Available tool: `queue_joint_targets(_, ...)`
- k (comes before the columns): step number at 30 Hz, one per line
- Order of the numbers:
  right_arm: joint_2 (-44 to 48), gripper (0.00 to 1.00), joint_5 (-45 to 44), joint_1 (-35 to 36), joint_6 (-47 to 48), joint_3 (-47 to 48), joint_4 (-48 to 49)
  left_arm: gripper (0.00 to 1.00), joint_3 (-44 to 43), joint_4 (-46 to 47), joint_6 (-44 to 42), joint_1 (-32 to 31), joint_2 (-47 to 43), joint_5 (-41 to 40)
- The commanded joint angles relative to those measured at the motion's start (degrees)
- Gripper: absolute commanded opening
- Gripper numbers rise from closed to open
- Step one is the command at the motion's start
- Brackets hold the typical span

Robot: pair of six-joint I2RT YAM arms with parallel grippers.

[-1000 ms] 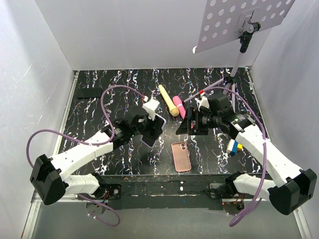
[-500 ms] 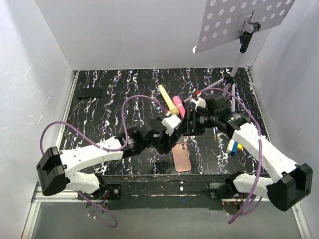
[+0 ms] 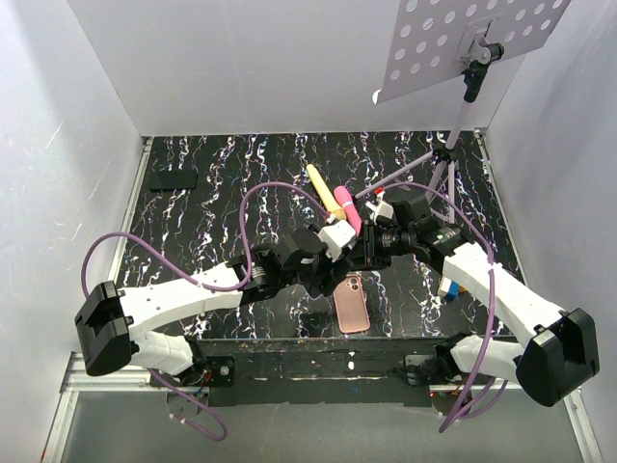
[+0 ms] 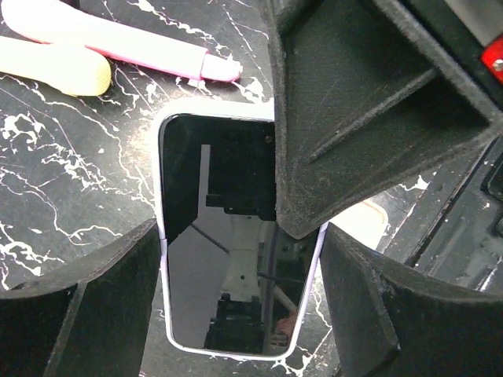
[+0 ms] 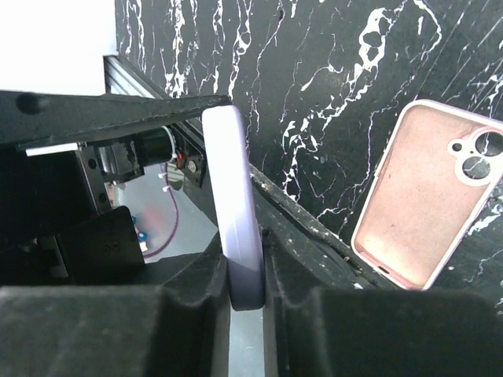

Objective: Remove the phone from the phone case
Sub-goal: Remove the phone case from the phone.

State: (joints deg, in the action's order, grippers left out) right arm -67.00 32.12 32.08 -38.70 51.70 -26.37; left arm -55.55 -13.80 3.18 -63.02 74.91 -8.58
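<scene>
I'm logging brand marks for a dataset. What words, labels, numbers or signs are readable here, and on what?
No text can be read.
The phone screen shows only reflections.
The phone case is plain inside.
The pink stick and the yellow stick show no print.
The dark flat object at the table's far left is too small to tell.

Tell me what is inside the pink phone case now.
Nothing: the phone case lies open side up, showing only its bare pink lining and camera cutout. The phone is outside it, held up off the table. What lies beneath the case is hidden.
</scene>
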Motion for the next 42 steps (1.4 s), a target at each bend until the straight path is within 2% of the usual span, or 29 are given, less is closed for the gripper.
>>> queue_joint_targets(1, 0.91, 0.05, -0.83, 0.01, 0.72, 0.50, 3.60, 0.05, -3.95, 4.49, 0.16, -0.78, -1.26, 1.37)
queue_joint_targets(2, 1.08, 0.01, -0.74, 0.01, 1.25, 0.94, 3.61, 0.13, -3.87, 4.49, 0.59, -0.78, -1.52, 1.46)
queue_joint_targets(5, 3.10, 0.01, -1.36, -0.43, 3.36, 2.26, 2.73, 0.63, -3.17, 4.22, 3.31, -0.70, -3.36, 1.28)
queue_joint_targets(6, 4.24, 0.01, -1.44, -0.70, 3.89, 2.26, 2.73, 0.71, -2.99, 4.22, 4.28, -0.44, -4.33, 1.28)
queue_joint_targets(7, 5.38, 0.01, -1.53, -1.13, 4.24, 2.35, 2.81, 0.85, -2.38, 4.14, 5.77, 0.09, -5.21, 2.15)
queue_joint_targets(10, 8.90, 0.01, 0.48, -3.24, 5.03, 2.09, 2.29, 0.94, -2.20, 1.86, 10.86, 4.56, -8.11, 8.21)
queue_joint_targets(11, 10.39, 0.01, 1.10, -4.20, 5.04, 1.83, 2.38, 0.98, -1.85, 1.41, 12.71, 7.19, -9.42, 12.40)
queue_joint_targets(14, 14.17, 0.01, 2.86, -6.32, 5.21, 1.38, 2.47, 0.98, 0.70, 3.51, 18.77, 14.93, -13.99, 20.07)
queue_joint_targets(18, 16.72, 0.01, 7.25, -8.60, 4.78, 2.96, 1.67, 0.88, 4.91, 8.34, 25.80, 21.44, -18.48, 29.30)
queue_joint_targets(19, 17.34, 0.01, 7.78, -8.87, 4.16, 3.49, 1.59, 0.85, 6.06, 9.83, 27.48, 22.93, -19.10, 31.15)
queue_joint_targets(22, 18.49, 0.01, 9.89, -9.66, 2.49, 4.72, 2.03, 0.62, 8.96, 13.44, 33.10, 26.01, -20.94, 35.29)
queue_joint_targets(24, 18.75, 0.01, 11.03, -9.92, 1.88, 5.51, 2.29, 0.56, 10.54, 16.78, 35.57, 27.07, -22.09, 36.52)
queue_joint_targets(26, 18.49, 0.01, 12.43, -10.10, 0.91, 6.13, 2.99, 0.57, 12.04, 18.10, 37.24, 27.69, -22.70, 37.58)
queue_joint_targets(29, 17.70, 0.01, 14.72, -10.28, -1.02, 6.13, 5.71, 0.67, 13.97, 18.55, 38.57, 28.22, -22.88, 40.21)
queue_joint_targets(31, 17.17, 0.01, 16.39, -10.37, -2.08, 6.13, 7.20, 0.78, 14.50, 16.63, 38.39, 28.22, -23.84, 39.00)
queue_joint_targets(32, 16.91, 0.01, 17.01, -10.37, -2.52, 6.13, 7.99, 0.78, 15.11, 16.01, 38.39, 28.22, -24.72, 38.12)
queue_joint_targets(34, 16.56, 0.01, 18.32, -10.37, -3.40, 5.61, 10.01, 0.75, 16.43, 14.95, 38.83, 28.31, -26.65, 35.49)
queue_joint_targets(37, 15.59, 0.01, 22.18, -10.37, -6.55, 3.50, 16.41, 0.59, 18.28, 14.60, 41.28, 28.31, -29.55, 31.10)
queue_joint_targets(38, 15.33, 0.01, 23.94, -10.37, -8.48, 2.54, 19.05, 0.57, 19.33, 14.85, 42.86, 28.31, -30.69, 29.51)
queue_joint_targets(40, 14.71, 0.01, 25.62, -10.37, -11.39, 0.60, 24.33, 0.57, 22.49, 18.35, 46.11, 28.31, -32.81, 27.92)
queue_joint_targets(42, 13.83, 0.01, 26.41, -10.37, -12.01, -0.46, 27.58, 0.61, 25.13, 24.06, 48.31, 28.31, -33.43, 29.31)
